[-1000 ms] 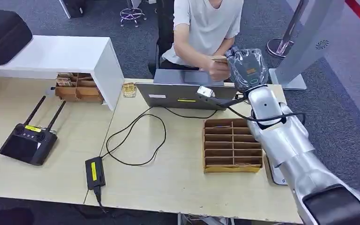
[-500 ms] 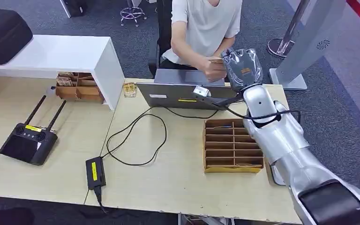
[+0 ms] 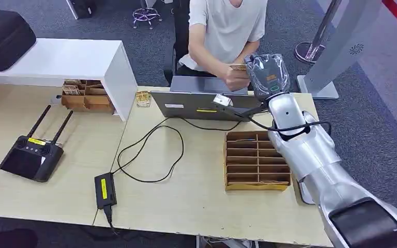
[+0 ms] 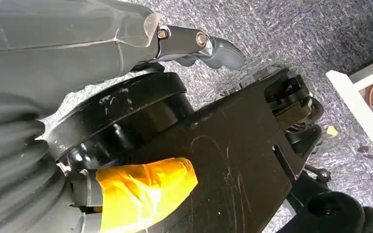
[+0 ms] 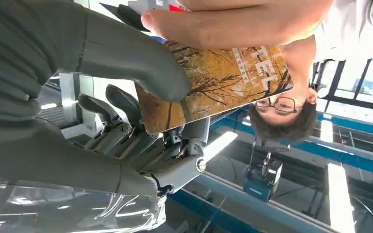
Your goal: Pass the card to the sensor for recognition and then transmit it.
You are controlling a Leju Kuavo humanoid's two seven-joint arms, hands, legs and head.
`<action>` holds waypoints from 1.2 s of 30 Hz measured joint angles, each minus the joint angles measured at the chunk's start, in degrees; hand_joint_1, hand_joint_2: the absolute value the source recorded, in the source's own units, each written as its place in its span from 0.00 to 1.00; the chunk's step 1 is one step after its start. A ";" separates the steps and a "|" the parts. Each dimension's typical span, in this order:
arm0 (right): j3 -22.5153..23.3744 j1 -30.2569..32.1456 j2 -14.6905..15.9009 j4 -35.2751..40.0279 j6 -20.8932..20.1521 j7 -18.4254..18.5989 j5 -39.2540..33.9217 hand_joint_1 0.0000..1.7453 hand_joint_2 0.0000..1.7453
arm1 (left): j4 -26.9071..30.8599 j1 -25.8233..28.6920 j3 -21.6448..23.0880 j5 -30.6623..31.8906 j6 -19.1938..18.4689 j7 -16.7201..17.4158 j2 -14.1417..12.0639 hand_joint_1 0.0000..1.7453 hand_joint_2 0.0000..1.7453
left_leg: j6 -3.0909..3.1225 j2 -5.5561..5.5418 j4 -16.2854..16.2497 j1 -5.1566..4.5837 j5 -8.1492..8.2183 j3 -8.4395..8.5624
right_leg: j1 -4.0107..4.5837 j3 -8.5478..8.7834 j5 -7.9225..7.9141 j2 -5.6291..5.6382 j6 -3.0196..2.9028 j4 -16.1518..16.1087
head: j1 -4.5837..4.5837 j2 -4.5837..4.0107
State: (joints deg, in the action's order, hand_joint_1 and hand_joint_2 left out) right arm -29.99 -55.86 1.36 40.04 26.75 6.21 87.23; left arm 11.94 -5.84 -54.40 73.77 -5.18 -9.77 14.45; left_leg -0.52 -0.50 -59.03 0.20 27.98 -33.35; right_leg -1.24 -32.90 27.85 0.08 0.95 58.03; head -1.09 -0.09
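Here, in the head view, the right hand [image 3: 268, 72] reaches past the desk's [image 3: 196, 196] far edge, at about one o'clock in the picture, holding out a card [image 3: 238, 66]. A seated person's hand [image 3: 233, 77] meets the card there, just above the open laptop [image 3: 207, 106]. A slotted tray [image 3: 256, 160] lies on the desk under the silver forearm.

In the left wrist view, the left hand [image 4: 77, 53] hangs over grey carpet; its fingers [image 4: 209, 46] are open.

In the right wrist view, the thumb and fingers [image 5: 126, 111] of the right hand pinch one end of the card, printed with autumn trees, while the person's hand grips its other end.

The handover seems under way. It would go best if the pinch loosens only once the person's hold is firm, with the arm kept level. The laptop lid just below and the person close ahead leave little room forward; drawing back above the tray looks open.
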 joint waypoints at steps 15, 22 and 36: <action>0.00 -0.01 0.02 0.02 -0.11 -0.02 -0.28 0.00 1.00 | 0.00 0.11 0.00 -0.48 0.00 0.86 -0.02 0.00 1.00 | 0.00 0.01 0.00 0.00 0.00 0.00 | 0.00 -0.02 0.00 0.01 0.00 0.00 | 0.00 0.00; -0.02 -0.01 0.59 0.02 -0.09 -0.04 -0.72 0.00 1.00 | 0.02 -0.02 0.00 -2.30 -0.50 3.78 -0.07 0.00 1.00 | 0.00 0.01 0.00 0.00 0.00 0.00 | 0.00 -0.02 0.00 0.01 0.00 0.00 | 0.00 0.00; -0.02 0.95 4.09 3.63 -1.71 -0.74 -1.55 0.00 1.00 | 0.02 -0.03 0.00 -3.02 -0.37 4.20 -0.07 0.00 1.00 | 0.00 -0.01 0.00 -0.01 0.00 -0.02 | 0.00 -0.03 0.00 -0.02 0.00 -0.01 | 0.00 0.00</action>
State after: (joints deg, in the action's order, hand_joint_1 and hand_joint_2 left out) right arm -30.01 -54.91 5.44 43.67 25.05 5.46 85.68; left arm 11.96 -5.88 -54.40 70.75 -5.55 -5.57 14.38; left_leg -0.52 -0.51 -59.04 0.19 27.98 -33.37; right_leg -1.24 -32.93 27.85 0.06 0.96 58.02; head -1.09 -0.09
